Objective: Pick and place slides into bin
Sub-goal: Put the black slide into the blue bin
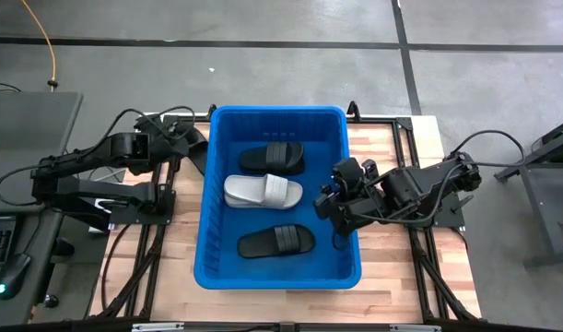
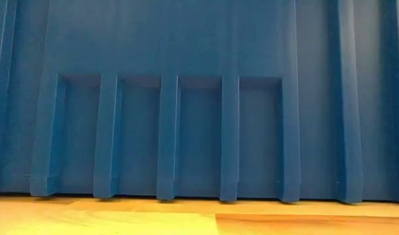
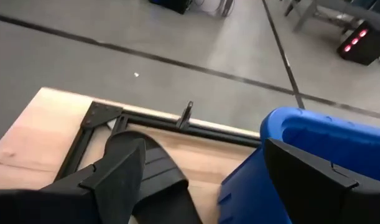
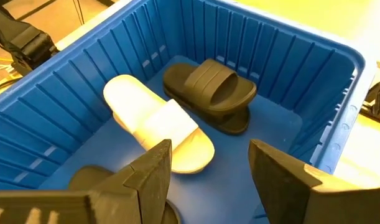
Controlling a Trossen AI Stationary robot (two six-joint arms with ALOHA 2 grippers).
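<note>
The blue bin (image 1: 277, 277) stands mid-table, and its ribbed wall (image 2: 199, 98) fills the low view. Slides lie in the bin: two stacked black ones (image 4: 209, 93) at the far end, a light grey one (image 4: 157, 124) in the middle, and a black one (image 1: 276, 242) at the near end. Another black slide (image 3: 158, 177) lies on the wood just outside the bin's far left corner. My left gripper (image 3: 202, 158) hangs open above it, one finger over the slide and the other over the bin's rim. My right gripper (image 4: 208, 177) stands open and empty over the bin's right side.
A black metal frame (image 3: 152, 117) runs along the table's far edge beyond the outside slide. Bare wood (image 1: 392, 277) shows to the right and near side of the bin. A desk with a keyboard and mouse (image 1: 14, 272) stands left of the table.
</note>
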